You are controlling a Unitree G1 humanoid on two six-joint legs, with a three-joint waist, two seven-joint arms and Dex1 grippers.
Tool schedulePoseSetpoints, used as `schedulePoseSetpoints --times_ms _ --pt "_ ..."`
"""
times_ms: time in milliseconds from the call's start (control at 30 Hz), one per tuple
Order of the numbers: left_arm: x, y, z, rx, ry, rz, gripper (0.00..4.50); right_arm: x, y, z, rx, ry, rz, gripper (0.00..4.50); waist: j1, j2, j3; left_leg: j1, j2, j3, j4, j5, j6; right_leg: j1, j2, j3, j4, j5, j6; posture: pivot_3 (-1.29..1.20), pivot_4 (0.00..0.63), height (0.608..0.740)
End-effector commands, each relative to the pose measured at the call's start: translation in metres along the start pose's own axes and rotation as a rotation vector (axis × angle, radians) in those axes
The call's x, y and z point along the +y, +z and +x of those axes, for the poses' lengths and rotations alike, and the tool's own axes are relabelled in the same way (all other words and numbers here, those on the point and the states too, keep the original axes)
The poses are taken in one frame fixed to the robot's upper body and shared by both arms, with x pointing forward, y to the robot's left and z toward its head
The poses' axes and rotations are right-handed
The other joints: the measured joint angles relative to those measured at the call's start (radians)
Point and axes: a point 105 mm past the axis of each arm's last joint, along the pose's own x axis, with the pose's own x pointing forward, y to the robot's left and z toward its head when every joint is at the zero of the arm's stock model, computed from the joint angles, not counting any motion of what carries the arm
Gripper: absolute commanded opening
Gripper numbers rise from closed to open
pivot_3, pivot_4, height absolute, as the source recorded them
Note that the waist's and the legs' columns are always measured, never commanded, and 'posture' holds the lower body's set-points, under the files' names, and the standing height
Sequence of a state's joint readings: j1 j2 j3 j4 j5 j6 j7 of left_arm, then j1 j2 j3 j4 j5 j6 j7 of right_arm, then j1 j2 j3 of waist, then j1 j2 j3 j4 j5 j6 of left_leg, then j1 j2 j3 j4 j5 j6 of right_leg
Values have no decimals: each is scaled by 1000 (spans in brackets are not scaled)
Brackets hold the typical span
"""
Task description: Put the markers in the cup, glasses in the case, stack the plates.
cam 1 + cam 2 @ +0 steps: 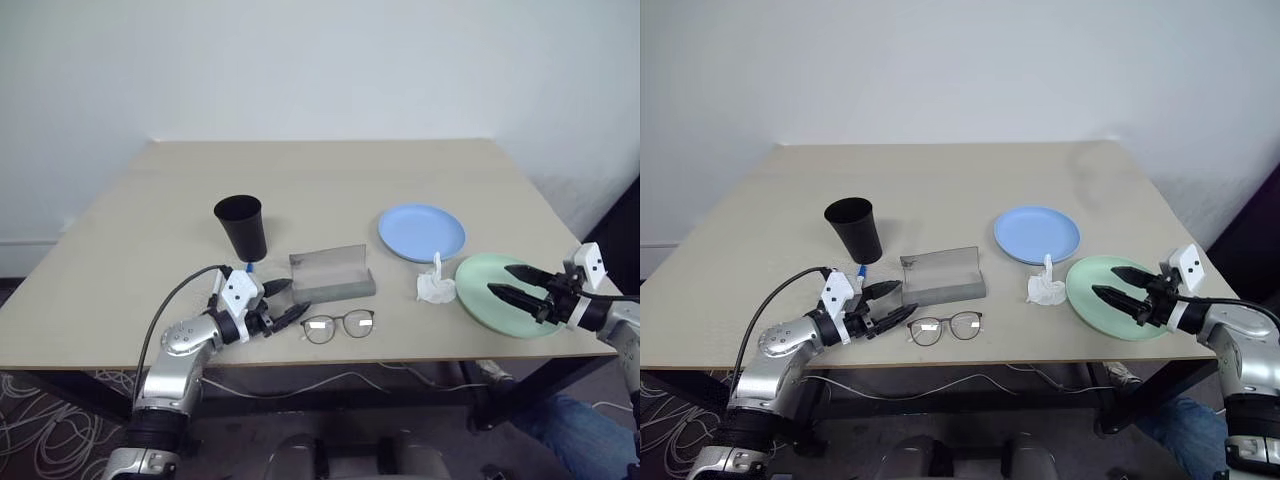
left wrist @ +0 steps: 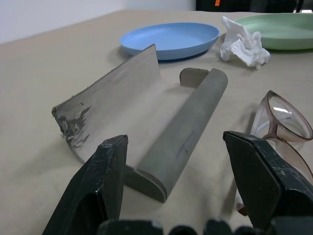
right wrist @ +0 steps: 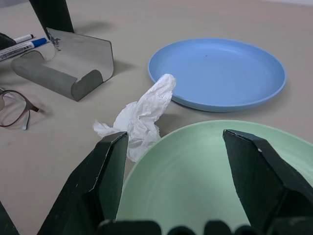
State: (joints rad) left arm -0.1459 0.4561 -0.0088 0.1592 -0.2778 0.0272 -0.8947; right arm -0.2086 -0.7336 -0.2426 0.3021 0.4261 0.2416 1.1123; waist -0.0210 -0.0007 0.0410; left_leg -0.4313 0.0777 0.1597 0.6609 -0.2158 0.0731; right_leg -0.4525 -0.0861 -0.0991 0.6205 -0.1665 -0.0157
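Observation:
The black cup [image 1: 241, 226] stands upright left of centre. The markers [image 3: 23, 45] lie on the table just in front of it, a blue end [image 1: 250, 267] showing. The grey case [image 1: 333, 275] lies open, its lid raised. The glasses [image 1: 338, 326] rest folded on the table in front of the case. My left gripper [image 1: 296, 300] is open and empty, low over the table, pointing at the near end of the case with the glasses beside it. The light blue plate [image 1: 421, 232] and the mint green plate [image 1: 500, 300] lie side by side. My right gripper [image 1: 500, 279] hovers open over the green plate.
A crumpled white tissue [image 1: 435, 283] sits between the case and the green plate, touching the plate's rim. The table's front edge [image 1: 400, 357] runs just below the glasses. A person's leg in jeans [image 1: 570, 420] shows under the right corner. The far half of the table is bare.

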Motion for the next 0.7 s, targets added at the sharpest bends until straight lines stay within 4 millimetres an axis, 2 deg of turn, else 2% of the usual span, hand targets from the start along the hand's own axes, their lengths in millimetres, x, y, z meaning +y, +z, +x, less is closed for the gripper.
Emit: schedulePoseSetpoints --times_ms 33,267,500,700 --pt "2 10 0 -26 3 40 3289 -2 12 -1 -24 -2 -50 3361 0 0 0 0 0 0 0 0 0 0 0 0 0 0 0 0 0 740" --pt "-6 18 6 -58 -16 31 3289 0 7 -2 -21 -21 -55 3361 1 0 0 0 0 -1 0 0 0 0 0 -1 0 0 0 0 0 740" --pt "-15 17 11 -55 -58 19 3289 5 2 -7 5 -36 -66 3361 0 1 1 0 0 -1 0 0 0 0 0 -1 -1 0 0 0 0 740" --pt "-15 14 13 -61 -58 6 3289 12 7 -5 24 -42 -98 3361 0 2 1 0 0 -1 0 0 0 0 0 -1 -1 0 0 0 0 740"
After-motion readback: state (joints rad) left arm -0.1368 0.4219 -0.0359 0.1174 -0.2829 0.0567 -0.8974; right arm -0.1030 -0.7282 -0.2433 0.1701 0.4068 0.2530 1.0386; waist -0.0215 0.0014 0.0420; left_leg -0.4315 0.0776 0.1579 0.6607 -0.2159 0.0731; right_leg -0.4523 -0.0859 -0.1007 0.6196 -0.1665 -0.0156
